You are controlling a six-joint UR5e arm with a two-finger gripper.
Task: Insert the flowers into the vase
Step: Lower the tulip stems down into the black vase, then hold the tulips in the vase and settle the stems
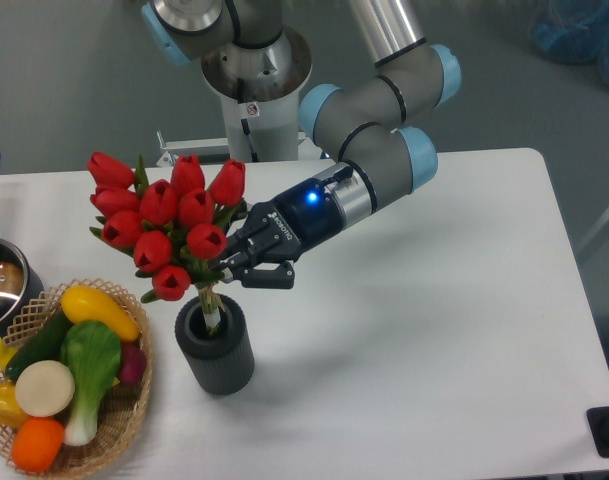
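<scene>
White matte table [434, 300] | ribbed dark cylindrical vase [216, 350] | jaws [236, 272] pinching red tulip flowers [169, 225], stems inside vase

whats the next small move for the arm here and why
Probably ease the flowers a little further straight down, then let go. The pincer grips the stems just above the vase, whose mouth already holds the stem ends, but the bunch leans left and sits high.

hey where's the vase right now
The vase stands at the table's front left, just right of the basket, with the gripper-held flowers' stems in its mouth.
</scene>
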